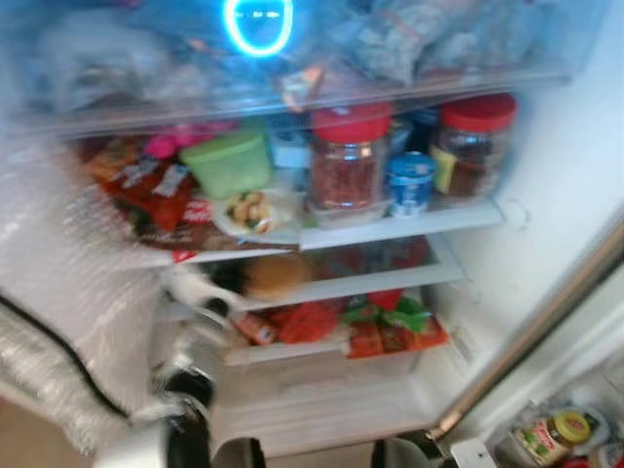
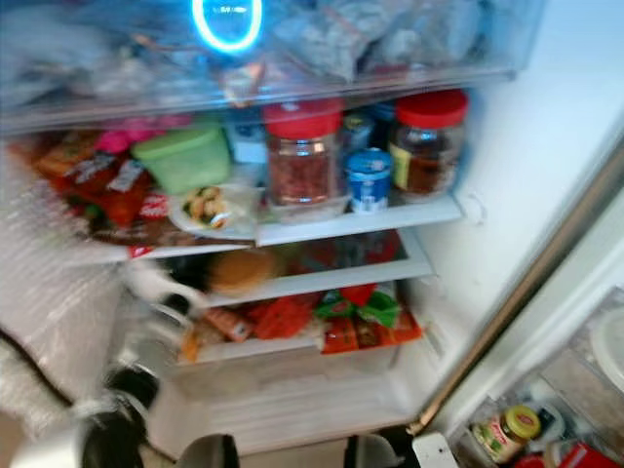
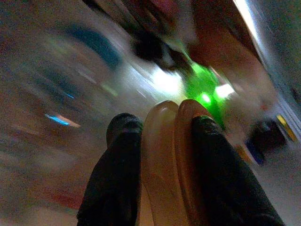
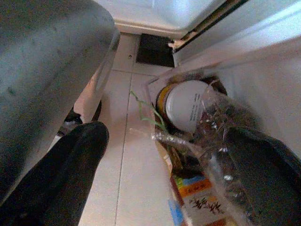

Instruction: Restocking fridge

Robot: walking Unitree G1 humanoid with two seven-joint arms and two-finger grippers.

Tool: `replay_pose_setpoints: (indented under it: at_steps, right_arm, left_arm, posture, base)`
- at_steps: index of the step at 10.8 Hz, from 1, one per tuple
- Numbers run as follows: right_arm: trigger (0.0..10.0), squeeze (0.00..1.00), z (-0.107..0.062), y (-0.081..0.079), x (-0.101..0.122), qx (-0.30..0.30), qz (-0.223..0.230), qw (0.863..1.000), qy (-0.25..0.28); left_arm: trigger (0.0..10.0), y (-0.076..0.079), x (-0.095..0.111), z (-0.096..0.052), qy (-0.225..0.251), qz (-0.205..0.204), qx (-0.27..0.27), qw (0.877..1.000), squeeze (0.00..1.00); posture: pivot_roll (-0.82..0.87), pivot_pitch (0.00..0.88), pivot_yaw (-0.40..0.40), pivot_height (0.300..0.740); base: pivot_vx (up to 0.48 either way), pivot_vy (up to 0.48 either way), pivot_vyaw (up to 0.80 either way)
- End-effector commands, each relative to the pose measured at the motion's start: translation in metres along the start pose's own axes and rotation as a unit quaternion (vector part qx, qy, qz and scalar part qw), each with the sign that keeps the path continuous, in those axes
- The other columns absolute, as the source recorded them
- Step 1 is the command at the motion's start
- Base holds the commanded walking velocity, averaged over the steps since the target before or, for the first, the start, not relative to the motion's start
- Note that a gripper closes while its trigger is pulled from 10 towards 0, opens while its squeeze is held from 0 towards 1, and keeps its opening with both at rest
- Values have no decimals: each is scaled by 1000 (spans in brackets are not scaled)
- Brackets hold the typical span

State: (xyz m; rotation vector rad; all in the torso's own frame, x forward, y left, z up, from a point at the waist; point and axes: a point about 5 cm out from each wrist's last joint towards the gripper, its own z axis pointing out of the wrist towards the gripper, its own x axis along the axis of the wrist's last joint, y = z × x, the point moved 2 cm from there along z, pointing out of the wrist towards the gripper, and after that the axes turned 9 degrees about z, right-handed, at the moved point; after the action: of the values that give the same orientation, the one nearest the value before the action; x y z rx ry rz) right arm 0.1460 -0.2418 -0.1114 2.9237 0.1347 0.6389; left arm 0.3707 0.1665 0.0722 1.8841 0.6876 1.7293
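Fridge [image 1: 546, 195] open, shelves crowded: two red-lidded jars [image 1: 349, 161], small blue tub [image 1: 410, 182], green container [image 1: 229, 164] on one shelf; red and green packets [image 1: 390, 327] lower down. Left gripper [image 3: 160, 141] low beside the lower shelves, jaws clamped on a tan, rounded item [image 3: 169, 155], blurred. Right gripper [image 4: 70, 174] hanging near the tiled floor [image 4: 127, 155] beside the door bin; cannot tell its jaws' state.

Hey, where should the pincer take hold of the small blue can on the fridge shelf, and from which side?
Probably around the middle of the blue can, coming straight in from the open front. It stands upright at the shelf's front edge, with red-lidded jars close on its left and right, so side approaches look cramped.
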Motion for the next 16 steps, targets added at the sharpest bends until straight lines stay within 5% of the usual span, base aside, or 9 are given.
replay_pose_setpoints:
  at_steps: [1, 8, 10, 16]
  right_arm:
    - [10000, 0, 1, -9, 8, 13, -2, 1000, 14]
    - [10000, 0, 1, -8, 7, 13, -5, 1000, 14]
    - [10000, 0, 1, -8, 7, 13, -5, 1000, 14]
    - [10000, 0, 1, -10, 9, 14, -3, 1000, 16]
  left_arm:
    - [10000, 7, -6, 4, -6, -11, 18, 1000, 0]
    - [10000, 5, 6, 12, 24, -54, 99, 993, 0]
    - [10000, 7, 7, 13, 23, -53, 98, 994, 1000]
    - [10000, 13, 2, 11, 16, -15, 43, 999, 1000]
  posture:
    - [-96, 0, 44, 622]
    - [-102, 0, 44, 622]
    - [-102, 0, 44, 622]
    - [-90, 0, 48, 622]
  base:
    - [0, 0, 0]
    - [0, 0, 0]
    - [0, 0, 0]
    - [0, 0, 0]
